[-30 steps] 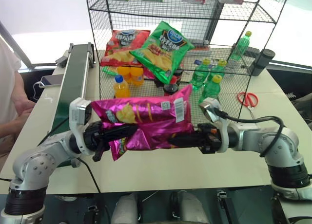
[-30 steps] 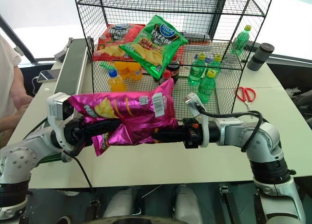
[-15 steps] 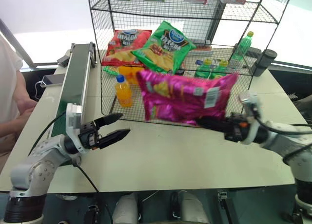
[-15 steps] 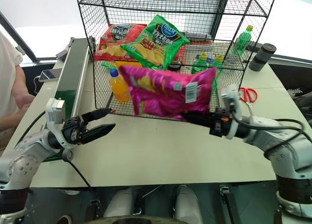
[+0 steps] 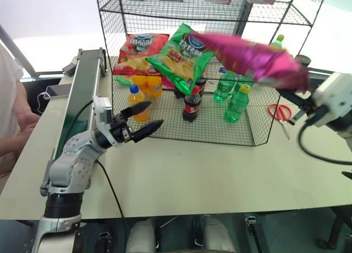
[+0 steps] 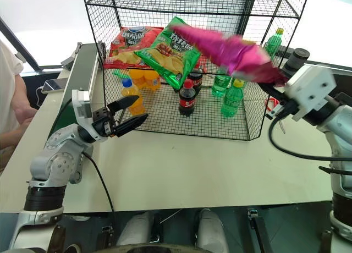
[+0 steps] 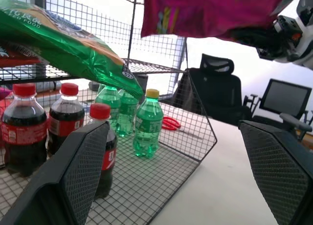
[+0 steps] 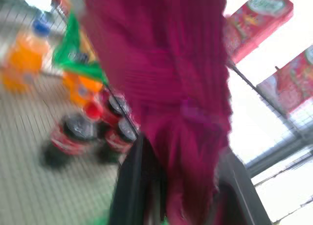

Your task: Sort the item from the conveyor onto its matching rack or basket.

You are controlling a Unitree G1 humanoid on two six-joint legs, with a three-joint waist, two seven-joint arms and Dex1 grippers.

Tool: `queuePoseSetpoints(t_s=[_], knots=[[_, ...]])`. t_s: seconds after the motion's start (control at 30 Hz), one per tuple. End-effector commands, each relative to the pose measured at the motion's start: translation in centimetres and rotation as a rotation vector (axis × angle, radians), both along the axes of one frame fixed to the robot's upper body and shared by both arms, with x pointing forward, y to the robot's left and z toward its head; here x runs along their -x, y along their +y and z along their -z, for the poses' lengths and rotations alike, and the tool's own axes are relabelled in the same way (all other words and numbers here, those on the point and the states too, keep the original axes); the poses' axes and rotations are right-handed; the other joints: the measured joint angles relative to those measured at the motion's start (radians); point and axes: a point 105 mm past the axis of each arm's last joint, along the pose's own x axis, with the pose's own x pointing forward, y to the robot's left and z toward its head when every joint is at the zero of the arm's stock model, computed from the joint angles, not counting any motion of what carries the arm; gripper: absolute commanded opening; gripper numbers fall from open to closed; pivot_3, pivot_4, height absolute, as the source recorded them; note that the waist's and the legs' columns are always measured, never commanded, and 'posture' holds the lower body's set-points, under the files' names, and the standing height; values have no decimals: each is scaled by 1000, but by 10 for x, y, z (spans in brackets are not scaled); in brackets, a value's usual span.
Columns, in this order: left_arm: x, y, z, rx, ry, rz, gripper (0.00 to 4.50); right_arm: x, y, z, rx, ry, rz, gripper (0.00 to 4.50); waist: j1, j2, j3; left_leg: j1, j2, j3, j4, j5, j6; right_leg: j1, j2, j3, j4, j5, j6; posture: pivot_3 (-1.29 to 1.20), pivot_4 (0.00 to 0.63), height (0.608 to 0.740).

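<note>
Now my left gripper (image 5: 144, 126) stood wide open w/ nothing in it, well above the table (image 5: 181, 176) just beside the front of the rack (image 5: 181, 71); a sec before it shared the hold on the pink bag (image 5: 247, 56). Behind it was the conveyor (image 5: 82, 93), bare where visible. My right gripper (image 8: 181, 186) was shut on one end of the bag and had carried it up and to the right, from in front of me to the height of the middle tier, in front of the green chip bag (image 5: 184, 56). So the handover was done, I judged; what remained was to push the bag in beside the green chip bag & let go.
</note>
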Motion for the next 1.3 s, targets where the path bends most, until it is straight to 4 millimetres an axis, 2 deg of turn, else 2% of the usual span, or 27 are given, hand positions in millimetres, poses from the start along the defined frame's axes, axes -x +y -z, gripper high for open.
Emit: queuePoseSetpoints(t_s=[0.03, 0.13, 0.27, 0.3, 0.43, 0.63, 0.93, 1.2, 1.27, 1.3], knots=[[6, -6, -14, -15, -77, 21, 4500, -7, -5, -13, 112, -166, 74, 166, -1, 0, 0, 0, 0, 0, 0, 1, -2, 0, 0, 0, 0, 0, 0, 0, 150, 740], [12, -8, -16, -3, -73, 27, 4500, -15, -6, -22, 188, -302, 121, 166, -2, 0, 0, 1, 0, 0, 0, 2, -3, 0, 0, 0, 1, 0, 0, 0, 150, 740], [19, -12, -18, 1, -87, 14, 4500, -23, -5, -16, 238, -319, 124, 166, -2, 0, 0, 1, 1, 0, 0, 2, -3, 0, 0, 0, 1, 0, 0, 0, 150, 740], [20, -14, -19, 5, -99, -6, 4500, -31, -9, -14, 261, -319, 170, 166, -2, 0, 0, 1, 1, 0, 0, 2, -3, 1, 0, 0, 0, 0, 0, 0, 150, 740], [19, -17, -29, 37, -149, -91, 4500, -54, -22, -24, 226, -349, 292, 166, -1, 1, 1, 1, 0, 0, 1, 2, -3, 1, -1, 1, 0, 0, 0, 0, 150, 740], [23, -16, -28, 44, -147, -139, 4500, -73, -39, -27, 168, -363, 427, 166, -2, 1, 1, 1, 1, 0, 0, 2, -4, 1, 0, 1, 0, 0, 0, 0, 150, 740], [23, -23, -31, 39, -168, -152, 4500, -90, -39, -20, 109, -306, 468, 166, -5, 1, 1, 1, 1, 0, 0, 2, -4, 1, 0, 1, 1, 0, 0, 0, 150, 740], [23, -27, -32, 47, -165, -149, 4500, -97, -41, -17, 87, -283, 484, 166, -6, 1, 1, 1, 1, 0, 0, 2, -4, 1, 0, 1, 1, 0, 0, 0, 150, 740], [22, -28, -31, 51, -163, -149, 4500, -97, -42, -15, 82, -273, 480, 1190, -7, 1, 1, 1, 1, 0, 0, 2, -4, 1, 0, 1, 1, 0, 0, 0, 150, 740], [22, -28, -30, 51, -162, -148, 4500, -98, -41, -14, 78, -265, 477, 1521, -7, 1, 1, 1, 1, 0, 0, 2, -4, 1, 0, 1, 1, 0, 0, 0, 150, 740]])
